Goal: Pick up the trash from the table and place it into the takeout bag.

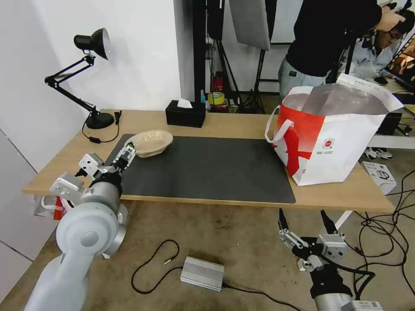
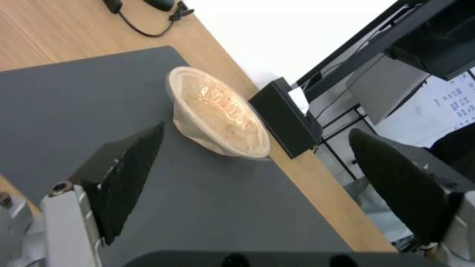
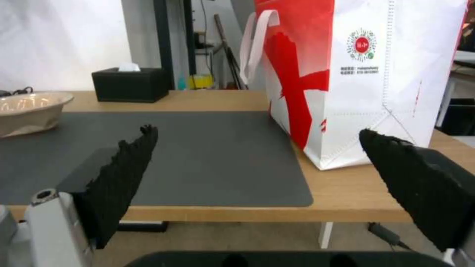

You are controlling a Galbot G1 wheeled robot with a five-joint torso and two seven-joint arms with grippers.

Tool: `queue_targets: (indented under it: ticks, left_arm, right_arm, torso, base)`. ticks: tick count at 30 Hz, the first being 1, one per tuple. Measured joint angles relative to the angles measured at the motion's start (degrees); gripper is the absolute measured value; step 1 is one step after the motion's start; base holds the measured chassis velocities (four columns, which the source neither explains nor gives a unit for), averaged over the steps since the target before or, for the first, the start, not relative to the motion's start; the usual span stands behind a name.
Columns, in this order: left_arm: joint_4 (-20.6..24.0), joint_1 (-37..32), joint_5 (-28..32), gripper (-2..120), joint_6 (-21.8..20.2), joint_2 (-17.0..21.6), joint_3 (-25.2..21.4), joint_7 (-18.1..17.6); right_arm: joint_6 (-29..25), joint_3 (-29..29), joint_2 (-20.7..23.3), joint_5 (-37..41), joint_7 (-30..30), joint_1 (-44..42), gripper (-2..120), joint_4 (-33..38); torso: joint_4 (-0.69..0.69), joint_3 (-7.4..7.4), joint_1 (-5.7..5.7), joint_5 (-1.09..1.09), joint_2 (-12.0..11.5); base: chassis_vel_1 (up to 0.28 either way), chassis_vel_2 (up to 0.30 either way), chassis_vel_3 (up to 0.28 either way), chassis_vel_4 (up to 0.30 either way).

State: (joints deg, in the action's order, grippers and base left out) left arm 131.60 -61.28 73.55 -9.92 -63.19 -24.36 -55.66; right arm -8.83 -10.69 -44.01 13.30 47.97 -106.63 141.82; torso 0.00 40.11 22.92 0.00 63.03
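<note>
A shallow beige pulp bowl (image 1: pixel 150 142) is the trash in sight; it rests on the dark grey mat (image 1: pixel 207 168) near the table's (image 1: pixel 233 123) left end. My left gripper (image 1: pixel 126 154) hovers open just short of the bowl's near rim, and in the left wrist view the bowl (image 2: pixel 218 111) lies ahead of the spread fingers (image 2: pixel 133 163). The red-and-white takeout bag (image 1: pixel 333 134) stands open at the right end. My right gripper (image 1: pixel 302 214) is open and holds nothing, in front of the table's front edge, facing the bag (image 3: pixel 366 74).
A black tissue box (image 1: pixel 186 113) and a black desk lamp (image 1: pixel 93 77) with its cable stand along the back edge. A person stands behind the bag. On the floor lie a silver box (image 1: pixel 202 273) and cables. A thin white-and-red plastic bag (image 1: pixel 49 206) hangs under the left end.
</note>
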Motion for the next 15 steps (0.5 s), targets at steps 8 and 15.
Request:
queue_targets:
  ticks: [8, 15]
  left_arm:
    - [-1.8, 1.9, 0.4, 100, 0.1, 0.3, 0.9, -1.5]
    - [-3.9, 4.2, 0.5, 100, 0.1, 0.4, 2.3, -3.1]
  right_arm:
    - [0.0, 0.0, 0.0, 0.0, 0.0, 0.0, 100, 0.0]
    - [0.0, 0.0, 0.0, 0.0, 0.0, 0.0, 100, 0.0]
  torso:
    - [0.00, 0.00, 0.00, 0.00, 0.0]
    - [0.00, 0.00, 0.00, 0.00, 0.0]
  base:
    - [0.000, 0.000, 0.000, 0.000]
    - [0.000, 0.000, 0.000, 0.000]
